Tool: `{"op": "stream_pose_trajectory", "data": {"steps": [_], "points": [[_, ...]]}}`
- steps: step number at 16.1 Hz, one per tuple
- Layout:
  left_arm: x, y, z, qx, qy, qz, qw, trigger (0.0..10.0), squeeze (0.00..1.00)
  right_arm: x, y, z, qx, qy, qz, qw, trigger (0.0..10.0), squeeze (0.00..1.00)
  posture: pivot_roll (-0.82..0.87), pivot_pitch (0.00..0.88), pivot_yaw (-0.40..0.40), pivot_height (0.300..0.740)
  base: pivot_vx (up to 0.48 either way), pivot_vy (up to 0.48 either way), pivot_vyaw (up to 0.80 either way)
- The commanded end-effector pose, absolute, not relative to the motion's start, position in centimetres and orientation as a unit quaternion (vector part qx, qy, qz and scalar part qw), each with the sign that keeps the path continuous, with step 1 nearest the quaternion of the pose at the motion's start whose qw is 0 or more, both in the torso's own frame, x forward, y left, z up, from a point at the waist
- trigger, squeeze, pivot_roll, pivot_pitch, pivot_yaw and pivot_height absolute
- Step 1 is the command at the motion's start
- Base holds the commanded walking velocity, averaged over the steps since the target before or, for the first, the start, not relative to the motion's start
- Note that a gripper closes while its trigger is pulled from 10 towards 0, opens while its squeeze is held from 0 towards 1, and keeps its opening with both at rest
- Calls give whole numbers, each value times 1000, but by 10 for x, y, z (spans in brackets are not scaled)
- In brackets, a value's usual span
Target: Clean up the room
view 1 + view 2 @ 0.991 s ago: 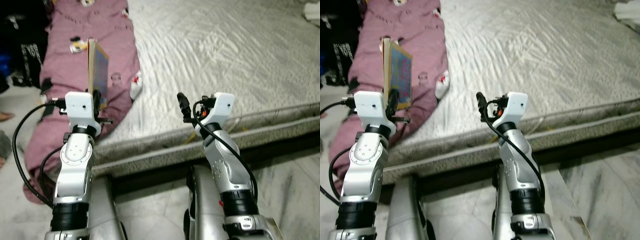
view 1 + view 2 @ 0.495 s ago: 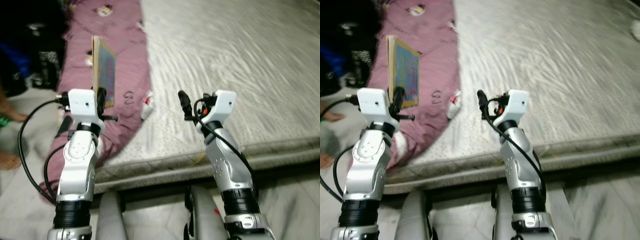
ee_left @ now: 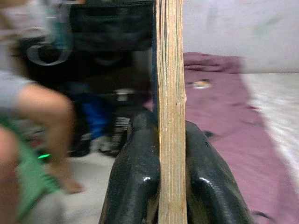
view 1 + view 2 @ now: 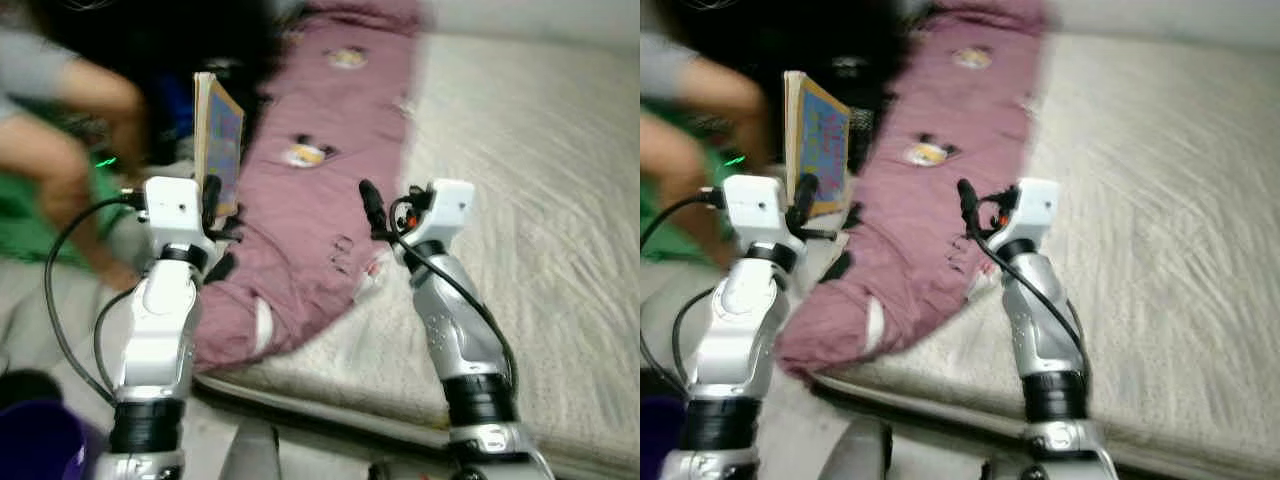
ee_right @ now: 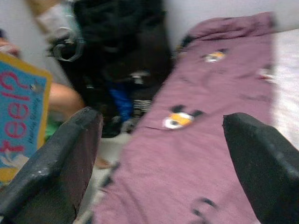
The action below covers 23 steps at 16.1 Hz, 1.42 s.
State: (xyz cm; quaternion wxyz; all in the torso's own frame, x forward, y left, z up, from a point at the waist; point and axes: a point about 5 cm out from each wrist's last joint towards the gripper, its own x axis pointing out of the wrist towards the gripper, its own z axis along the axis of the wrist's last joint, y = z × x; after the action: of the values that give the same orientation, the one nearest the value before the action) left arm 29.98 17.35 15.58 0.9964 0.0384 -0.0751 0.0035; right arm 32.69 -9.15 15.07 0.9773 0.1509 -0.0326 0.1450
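While the left gripper [image 3: 170,154] clamps a book [image 4: 219,142] upright beside the bed [image 4: 540,200], right gripper [image 5: 159,158] open and empty, carrying is under way; next likely needs a drop-off spot.

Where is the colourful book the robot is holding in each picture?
Left eye view: the thin blue picture book with tan edges stands upright above the left gripper.
Right eye view: same book, upper left.
Left wrist view: its tan edge runs between the two black fingers.
Right wrist view: its blue cover shows at the side.
Shared landmark: the purple cartoon-print blanket.
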Motion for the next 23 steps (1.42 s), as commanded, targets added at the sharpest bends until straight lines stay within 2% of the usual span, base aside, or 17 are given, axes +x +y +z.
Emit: {"op": "stream_pose_trajectory", "data": {"steps": [1, 14, 17, 19, 23], "points": [[304, 160, 158, 40, -80, -20, 996, 10000, 0, 324, -109, 139, 136, -17, 110, 984, 10000, 0, -72, 0, 24, 740, 0, 0, 0], [301, 153, 144, 53, -58, -38, 996, 10000, 0, 321, -119, 125, 107, -2, 77, 991, 10000, 0, -74, 0, 28, 740, 0, 0, 0], [302, 149, 145, 50, -58, -48, 996, 10000, 0, 321, -120, 126, 108, -6, 75, 991, 10000, 0, -79, 0, 30, 740, 0, 0, -746], [303, 149, 145, 48, -59, -50, 996, 10000, 0, 321, -119, 127, 107, -7, 75, 991, 10000, 0, -81, 0, 30, 740, 0, 0, 0], [303, 148, 145, 45, -58, -51, 996, 10000, 0, 322, -119, 127, 104, -7, 76, 992, 10000, 0, -80, 0, 28, 740, 0, -274, 0]]}}
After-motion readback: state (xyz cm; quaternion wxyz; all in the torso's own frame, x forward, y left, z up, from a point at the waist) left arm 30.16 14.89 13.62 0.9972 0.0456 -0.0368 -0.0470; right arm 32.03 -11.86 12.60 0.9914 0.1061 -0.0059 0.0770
